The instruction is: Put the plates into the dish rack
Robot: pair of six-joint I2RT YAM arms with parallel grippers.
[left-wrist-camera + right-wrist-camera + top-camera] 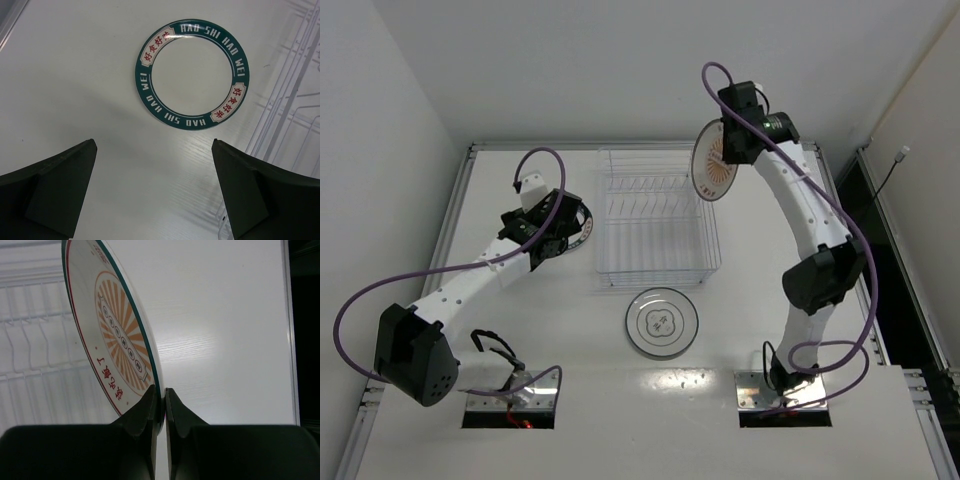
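The dish rack is a white wire basket at the table's middle back, with no plates in it. My right gripper is shut on the rim of the orange-brown plate, held on edge above the rack's right side; it also shows in the right wrist view. My left gripper is open and empty above the table, near the white plate with the dark green lettered rim, which lies flat left of the rack. The pale grey plate lies flat in front of the rack.
The rack's wires run along the right side of the left wrist view. The table's raised rim is at the left, and a dark gap lies beyond the right edge.
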